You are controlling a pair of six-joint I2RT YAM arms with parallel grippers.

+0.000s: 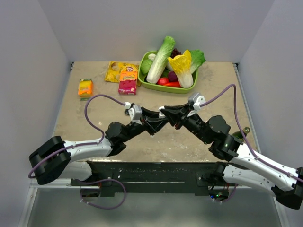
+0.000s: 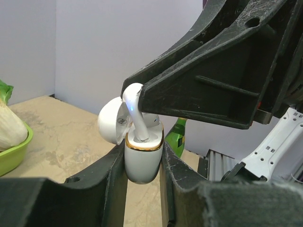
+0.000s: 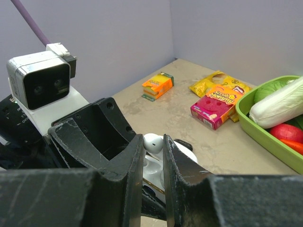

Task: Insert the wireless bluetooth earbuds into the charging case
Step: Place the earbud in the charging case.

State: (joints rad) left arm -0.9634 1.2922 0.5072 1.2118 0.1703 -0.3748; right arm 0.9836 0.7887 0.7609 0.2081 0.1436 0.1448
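The white charging case (image 2: 143, 163), gold-rimmed, stands upright above the table with its lid (image 2: 111, 120) swung open. My left gripper (image 2: 143, 166) is shut on the case's body. One white earbud (image 2: 134, 111) is clamped by its head in my right gripper (image 3: 154, 147), which comes in from the side. The earbud's stem reaches into a slot of the case. A white rounded lump (image 2: 152, 120) shows over the rim beside it; I cannot tell whether it is the other earbud. In the top view both grippers (image 1: 163, 116) meet mid-table.
A green tray (image 1: 152, 86) of vegetables stands at the back. Left of it lie a pink snack box (image 1: 128, 85), a yellow bag (image 1: 115, 71) and an orange box (image 1: 85, 87). A green bottle (image 2: 177, 135) stands behind the case.
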